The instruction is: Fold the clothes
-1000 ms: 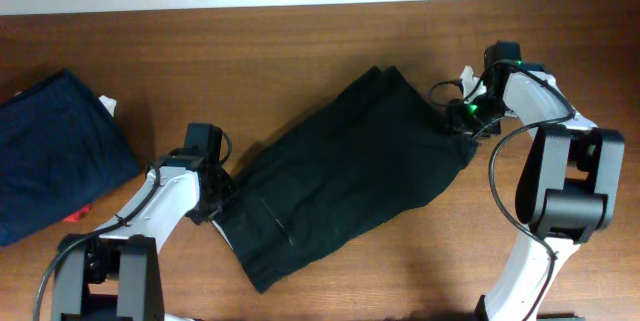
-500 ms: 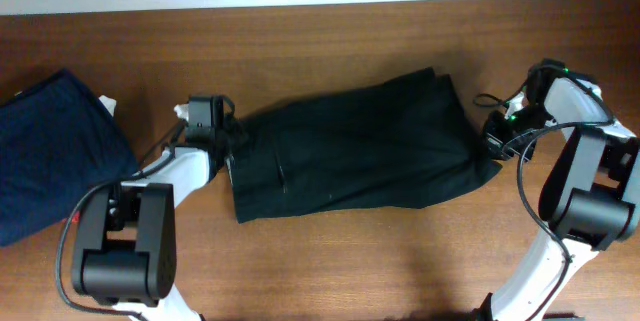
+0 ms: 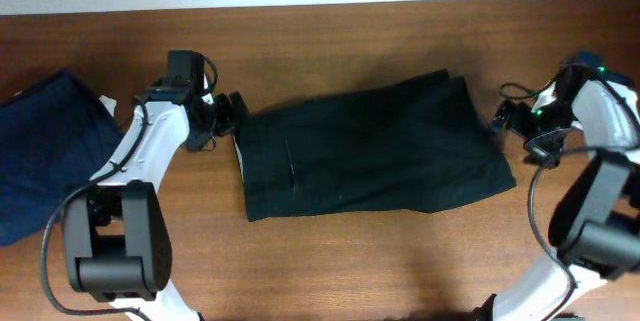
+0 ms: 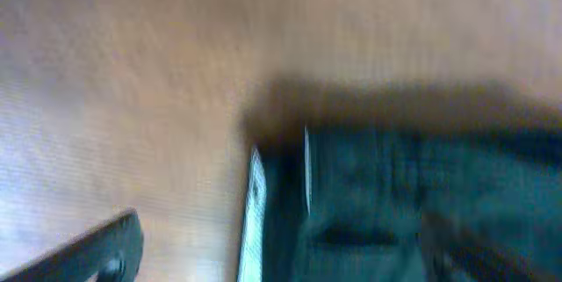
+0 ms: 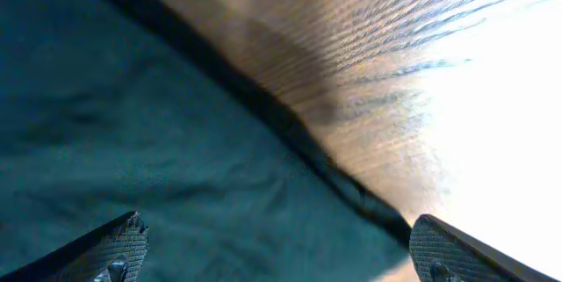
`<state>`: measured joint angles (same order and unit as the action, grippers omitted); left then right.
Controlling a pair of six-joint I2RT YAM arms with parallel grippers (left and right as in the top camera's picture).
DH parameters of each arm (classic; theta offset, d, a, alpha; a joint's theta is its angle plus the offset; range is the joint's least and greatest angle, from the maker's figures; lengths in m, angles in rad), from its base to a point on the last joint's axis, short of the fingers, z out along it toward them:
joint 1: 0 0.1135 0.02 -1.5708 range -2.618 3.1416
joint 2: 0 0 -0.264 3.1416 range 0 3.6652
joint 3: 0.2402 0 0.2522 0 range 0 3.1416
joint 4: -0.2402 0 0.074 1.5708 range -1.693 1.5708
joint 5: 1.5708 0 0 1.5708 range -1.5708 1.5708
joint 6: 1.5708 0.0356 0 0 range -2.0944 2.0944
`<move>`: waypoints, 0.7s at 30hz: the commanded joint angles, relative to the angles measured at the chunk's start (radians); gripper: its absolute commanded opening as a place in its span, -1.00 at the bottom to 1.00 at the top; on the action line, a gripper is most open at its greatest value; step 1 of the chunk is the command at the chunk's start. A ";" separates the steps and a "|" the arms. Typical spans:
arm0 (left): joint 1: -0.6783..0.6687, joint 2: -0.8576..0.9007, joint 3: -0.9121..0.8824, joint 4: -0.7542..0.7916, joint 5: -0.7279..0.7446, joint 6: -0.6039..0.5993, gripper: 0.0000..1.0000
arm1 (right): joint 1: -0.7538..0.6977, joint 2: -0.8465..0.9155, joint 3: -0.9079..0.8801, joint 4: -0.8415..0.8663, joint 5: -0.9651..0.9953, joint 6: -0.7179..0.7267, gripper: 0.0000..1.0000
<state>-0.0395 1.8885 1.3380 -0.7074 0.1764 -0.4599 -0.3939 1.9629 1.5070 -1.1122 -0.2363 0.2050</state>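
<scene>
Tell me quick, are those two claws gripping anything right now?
Left gripper: open, holding nothing, beside the black shorts.
Right gripper: open, holding nothing.

Overhead is evenly lit and sharp. The left wrist view is heavily blurred (the shorts smear), and glare whitens the table at the right wrist view's right edge.

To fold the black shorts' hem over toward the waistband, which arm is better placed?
Probably the right. The right gripper is open, with the black shorts lying on the table below its fingers, close to their edge. The left gripper is at the opposite end.
</scene>
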 commanded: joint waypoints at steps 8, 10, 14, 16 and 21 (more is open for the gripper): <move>-0.071 -0.013 -0.187 -0.101 0.153 0.047 0.98 | 0.058 -0.251 0.002 -0.084 -0.025 -0.086 0.97; -0.076 -0.013 -0.246 -0.060 0.129 0.047 0.98 | 0.079 -0.251 0.002 -0.103 -0.025 -0.086 0.97; -0.087 -0.011 -0.406 0.188 0.273 0.097 0.23 | 0.125 -0.250 0.002 -0.117 -0.021 -0.086 0.97; -0.097 -0.011 -0.427 0.200 0.288 0.099 -0.74 | 0.140 -0.250 0.002 -0.120 -0.017 -0.086 0.97; -0.058 -0.026 -0.397 0.145 0.287 0.099 -1.00 | 0.181 -0.248 0.001 -0.114 -0.021 -0.151 0.83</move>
<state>-0.1211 1.8259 0.9535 -0.5045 0.4732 -0.3809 -0.2447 1.7218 1.5070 -1.2274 -0.2531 0.1150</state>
